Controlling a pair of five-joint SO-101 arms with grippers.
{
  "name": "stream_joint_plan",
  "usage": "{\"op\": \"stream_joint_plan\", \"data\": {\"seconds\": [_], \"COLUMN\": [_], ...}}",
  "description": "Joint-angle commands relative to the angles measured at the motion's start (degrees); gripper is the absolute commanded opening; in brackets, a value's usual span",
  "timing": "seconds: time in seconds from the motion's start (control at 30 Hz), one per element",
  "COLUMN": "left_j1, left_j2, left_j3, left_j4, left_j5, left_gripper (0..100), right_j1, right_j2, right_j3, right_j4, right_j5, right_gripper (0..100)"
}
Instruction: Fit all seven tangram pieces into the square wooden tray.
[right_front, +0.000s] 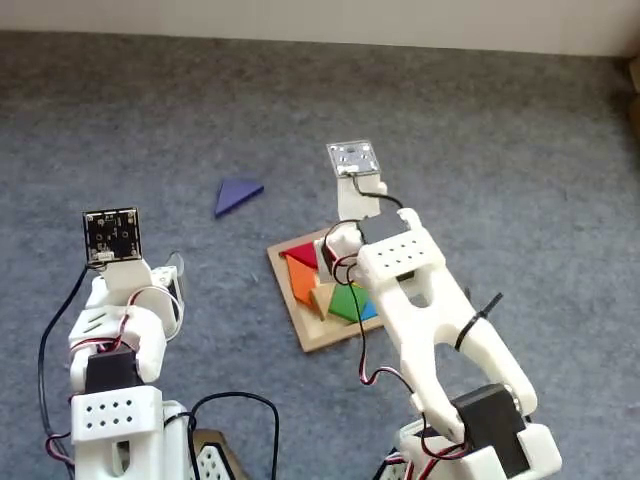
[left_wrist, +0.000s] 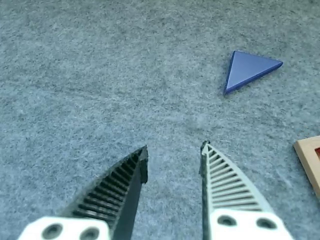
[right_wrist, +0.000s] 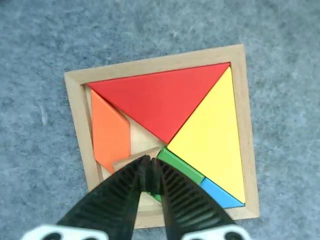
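Note:
The square wooden tray (right_wrist: 75, 125) holds a large red triangle (right_wrist: 160, 97), a large yellow triangle (right_wrist: 215, 135), an orange parallelogram (right_wrist: 110, 135), a green piece (right_wrist: 180, 167) and a light blue piece (right_wrist: 220, 195). My right gripper (right_wrist: 150, 167) is over the tray's inner gap, shut on a tan wooden piece (right_wrist: 131, 159) that sits tilted between the orange and green pieces. A dark blue triangle (left_wrist: 247, 70) lies flat on the carpet, apart from the tray (right_front: 335, 338). My left gripper (left_wrist: 174, 150) is open and holds nothing, short of that triangle (right_front: 237, 195).
Grey carpet (right_front: 480, 150) covers the whole work area. The right arm (right_front: 430, 310) reaches over the tray's right side and hides part of it in the high view. A corner of the tray (left_wrist: 310, 155) lies off to one side of my left gripper.

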Motion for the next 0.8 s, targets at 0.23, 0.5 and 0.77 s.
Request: {"op": "stream_joint_plan", "data": {"seconds": [0.23,0.5,0.77], "left_j1": [-0.57,-0.57,-0.57], "left_j2": [-0.84,-0.84,-0.84], "left_j3": [-0.4,-0.4,-0.4], "left_j4": [-1.14,-1.14,-1.14], "left_j5": [-0.53,-0.53,-0.53], "left_gripper": [19,19,19], "right_j1": [-9.63,-14.2,-11.56], "right_j2": [-3.38,-2.77,7.6], "right_j3": [0.57,0.66,0.22], "right_j4": [0.92,0.57,0.57], "right_j5": [-0.62,-4.48,-4.57], "right_gripper": [5.4,17.3,17.3]}}
